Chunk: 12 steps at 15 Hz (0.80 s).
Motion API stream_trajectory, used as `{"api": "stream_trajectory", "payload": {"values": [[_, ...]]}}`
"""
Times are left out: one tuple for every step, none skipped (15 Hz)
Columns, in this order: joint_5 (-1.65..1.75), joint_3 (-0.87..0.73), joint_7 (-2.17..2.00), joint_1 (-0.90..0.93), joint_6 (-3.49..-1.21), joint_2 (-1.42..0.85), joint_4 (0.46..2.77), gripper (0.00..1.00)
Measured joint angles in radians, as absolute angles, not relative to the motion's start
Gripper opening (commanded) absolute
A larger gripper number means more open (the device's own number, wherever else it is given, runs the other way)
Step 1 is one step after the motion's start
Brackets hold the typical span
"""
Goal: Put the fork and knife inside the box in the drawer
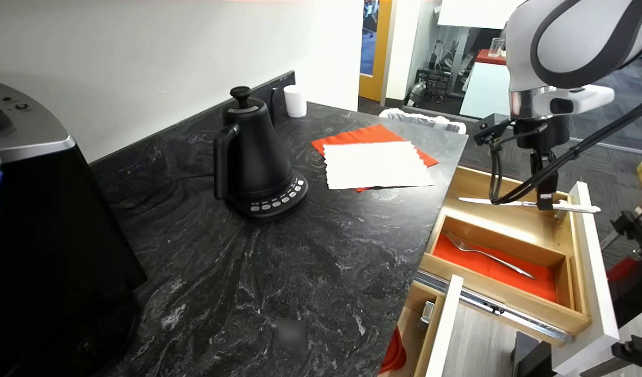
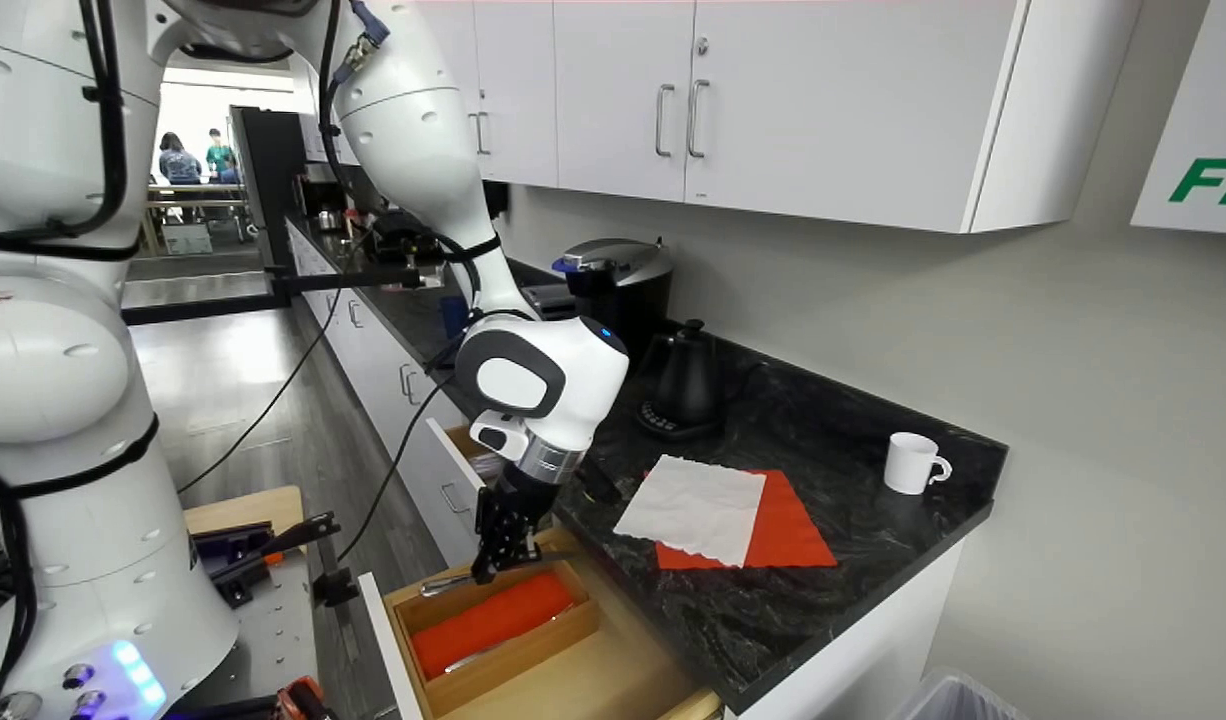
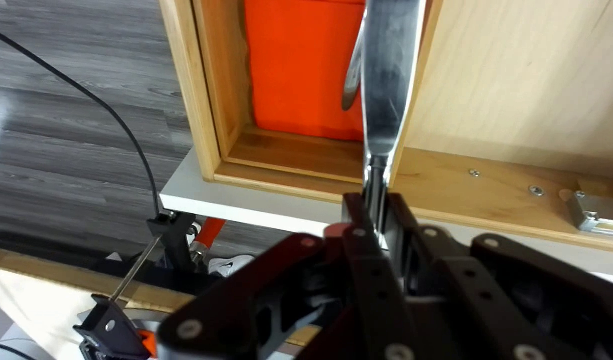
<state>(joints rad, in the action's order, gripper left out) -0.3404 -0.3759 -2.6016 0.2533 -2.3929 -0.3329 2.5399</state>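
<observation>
My gripper (image 3: 374,205) is shut on the silvery knife (image 3: 391,75), pinching it at the handle. The blade points away from the fingers, over the box's side wall in the wrist view. In an exterior view the knife (image 1: 577,208) hangs roughly level above the drawer (image 1: 596,272), its handle end reaching past the white front panel. The pale wooden box (image 1: 509,238) stands in the pulled-out drawer, with a red-orange bottom. On that bottom lies the fork (image 1: 491,255); the knife partly covers the fork (image 3: 354,75) in the wrist view.
A black kettle (image 1: 258,157), a white mug (image 2: 911,463) and red and white sheets (image 2: 693,510) are on the dark counter (image 1: 321,262). Another drawer (image 1: 446,330) is partly pulled out beside this one. Clamps (image 3: 174,240) and a board sit near the drawer front.
</observation>
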Motion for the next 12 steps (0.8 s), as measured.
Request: {"api": "stream_trajectory", "payload": {"values": [[-0.352, -0.378, -2.602, 0.264, -2.393, -0.342, 2.54, 0.05], [-0.36, -0.378, -2.602, 0.271, -2.393, -0.35, 2.54, 0.05], [-0.363, -0.375, -2.602, 0.275, -2.393, -0.356, 2.54, 0.05], [-0.364, -0.369, -2.602, 0.276, -2.394, -0.357, 2.54, 0.05], [-0.364, -0.363, -2.602, 0.276, -2.394, -0.357, 2.538, 0.05], [-0.364, -0.358, -2.602, 0.276, -2.394, -0.357, 2.534, 0.05], [-0.364, -0.353, -2.602, 0.276, -2.394, -0.357, 2.53, 0.05], [-0.364, -0.349, -2.602, 0.276, -2.394, -0.357, 2.527, 0.05], [-0.364, -0.345, -2.602, 0.276, -2.394, -0.359, 2.524, 0.05], [-0.365, -0.342, -2.602, 0.276, -2.394, -0.362, 2.521, 0.05], [-0.367, -0.338, -2.602, 0.276, -2.394, -0.369, 2.518, 0.05], [-0.368, -0.334, -2.602, 0.276, -2.394, -0.377, 2.515, 0.05]]}}
